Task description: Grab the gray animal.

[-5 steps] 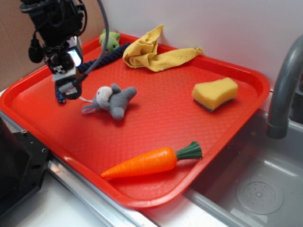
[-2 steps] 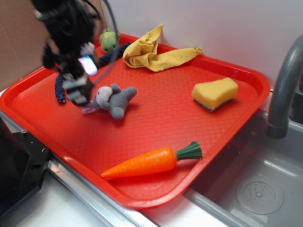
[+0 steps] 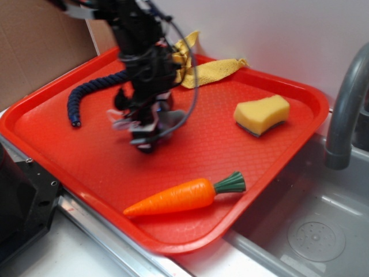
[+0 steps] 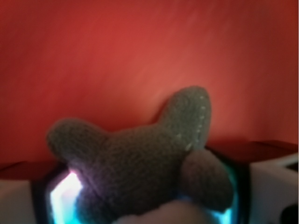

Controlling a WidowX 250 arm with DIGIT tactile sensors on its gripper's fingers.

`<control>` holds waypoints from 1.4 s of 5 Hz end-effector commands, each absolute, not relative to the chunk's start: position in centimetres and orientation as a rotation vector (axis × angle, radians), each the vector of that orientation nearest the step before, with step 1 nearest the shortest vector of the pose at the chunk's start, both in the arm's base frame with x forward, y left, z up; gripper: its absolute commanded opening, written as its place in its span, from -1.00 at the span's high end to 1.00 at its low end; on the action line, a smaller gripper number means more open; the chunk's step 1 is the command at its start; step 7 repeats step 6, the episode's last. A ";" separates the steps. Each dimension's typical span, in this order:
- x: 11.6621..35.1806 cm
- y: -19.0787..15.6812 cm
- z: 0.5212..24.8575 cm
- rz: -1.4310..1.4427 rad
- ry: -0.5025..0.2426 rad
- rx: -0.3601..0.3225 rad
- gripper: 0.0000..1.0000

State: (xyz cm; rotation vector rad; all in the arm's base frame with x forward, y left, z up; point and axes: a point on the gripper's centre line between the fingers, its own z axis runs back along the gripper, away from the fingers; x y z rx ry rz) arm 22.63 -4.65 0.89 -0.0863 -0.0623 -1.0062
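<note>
Gripper: the gripper [image 3: 147, 130] hung low over the red tray [image 3: 52, 124], left of centre in the exterior frame, its arm coming down from the upper left and blurred by motion. Its fingers were wide apart, but whether they were closing or pressed on the toy could not be told; in the wrist view, pale finger parts showed at the lower left and lower right corners with the plush between them.

Gray animal: the gray animal [image 4: 140, 168] filled the lower middle of the wrist view, dark gray and fuzzy, one stitched limb pointing up toward the right and another lobe reaching left, with red tray behind it. In the exterior view it was almost wholly hidden under the gripper; only some gray showed at the gripper's right side and a pink ear at its left.

Rope snake: a dark-blue rope snake [image 3: 86, 95] curved across the upper left of the tray, its far end hidden behind the arm.

Cloth: a yellow cloth [image 3: 213, 70] lay crumpled at the tray's far edge, upper centre.

Sponge: a yellow sponge [image 3: 262, 113] sat toward the right side of the tray.

Carrot: an orange toy carrot [image 3: 179, 198] with a green top lay near the tray's near edge, lower centre.

Faucet: a gray faucet [image 3: 346, 109] rose at the right edge, above the metal sink [image 3: 311, 231].
</note>
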 end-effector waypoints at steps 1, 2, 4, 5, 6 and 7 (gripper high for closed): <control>20.8 -3.8 5.3 -0.898 -0.080 -0.085 1.00; 17.8 -3.6 10.0 -0.681 -0.096 -0.044 1.00; 20.6 -4.0 17.7 -0.210 0.065 0.001 1.00; 20.6 -2.0 20.8 -0.067 0.026 0.000 1.00; 19.4 -1.1 20.5 0.001 0.029 0.056 1.00; 19.4 -1.1 20.5 0.001 0.029 0.056 1.00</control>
